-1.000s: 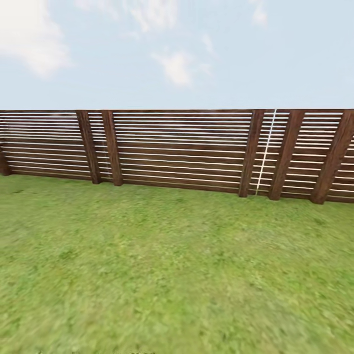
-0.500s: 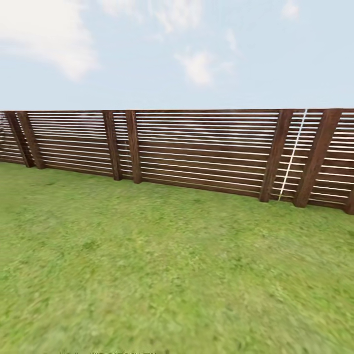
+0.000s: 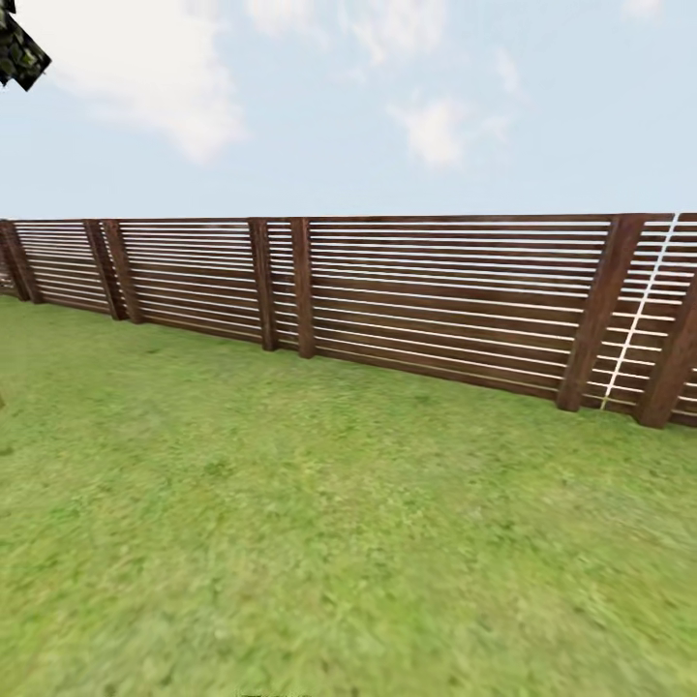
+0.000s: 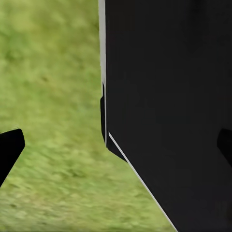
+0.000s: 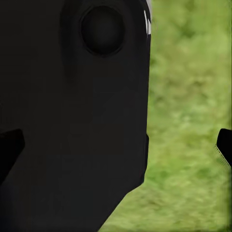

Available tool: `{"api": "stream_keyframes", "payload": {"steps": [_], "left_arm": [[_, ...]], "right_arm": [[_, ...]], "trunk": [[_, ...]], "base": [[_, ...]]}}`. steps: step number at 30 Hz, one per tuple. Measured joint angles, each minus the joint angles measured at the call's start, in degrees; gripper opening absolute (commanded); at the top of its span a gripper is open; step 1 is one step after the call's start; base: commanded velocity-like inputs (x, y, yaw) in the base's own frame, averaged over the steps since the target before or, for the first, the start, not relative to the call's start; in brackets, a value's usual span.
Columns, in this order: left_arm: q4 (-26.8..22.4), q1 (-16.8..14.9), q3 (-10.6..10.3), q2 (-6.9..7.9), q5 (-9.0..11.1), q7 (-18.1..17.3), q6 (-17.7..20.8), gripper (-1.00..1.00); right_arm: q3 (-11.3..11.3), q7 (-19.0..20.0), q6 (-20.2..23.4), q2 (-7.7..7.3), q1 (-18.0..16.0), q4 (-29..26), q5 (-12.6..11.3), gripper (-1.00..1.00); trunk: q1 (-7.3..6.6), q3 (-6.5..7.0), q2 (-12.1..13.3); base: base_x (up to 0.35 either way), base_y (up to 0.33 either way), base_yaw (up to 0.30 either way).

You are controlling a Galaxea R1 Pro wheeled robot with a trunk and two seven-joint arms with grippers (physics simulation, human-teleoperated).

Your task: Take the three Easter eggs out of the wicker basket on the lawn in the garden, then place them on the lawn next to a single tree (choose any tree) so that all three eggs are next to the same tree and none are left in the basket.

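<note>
across the lawn (image 3: 319,542) stands a slatted fence (image 3: 436,290), and dark tree foliage shows at the top left. keep turning slowly until basket or more of the tree appears. both grippers' fingertips sit wide apart, holding nothing.

No readable text, no labels, no brands, no numbers, no signs, on the fence (image 3: 436,290), on the lawn (image 3: 339,542)

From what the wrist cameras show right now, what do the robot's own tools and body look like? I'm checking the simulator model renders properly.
Both tools look plain matte black. The left tool shows two dark fingertips at the picture's edges; the right tool shows the same. Beside each stands a large black flat-sided body panel, with a thin pale edge line. In the right wrist view that panel carries a round recess. No cables or markings show.
</note>
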Motion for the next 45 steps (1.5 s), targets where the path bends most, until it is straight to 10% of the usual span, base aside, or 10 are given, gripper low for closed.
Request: {"api": "stream_keyframes", "payload": {"steps": [45], "left_arm": [[0.0,0.0,-0.1,0.17,0.0,-0.1,0.1,1.00]], "right_arm": [[0.0,0.0,0.0,0.00,0.0,0.0,0.0,1.00]], "trunk": [[-0.04,0.00,0.0]], "base": [[0.076,0.000,0.264]]}}
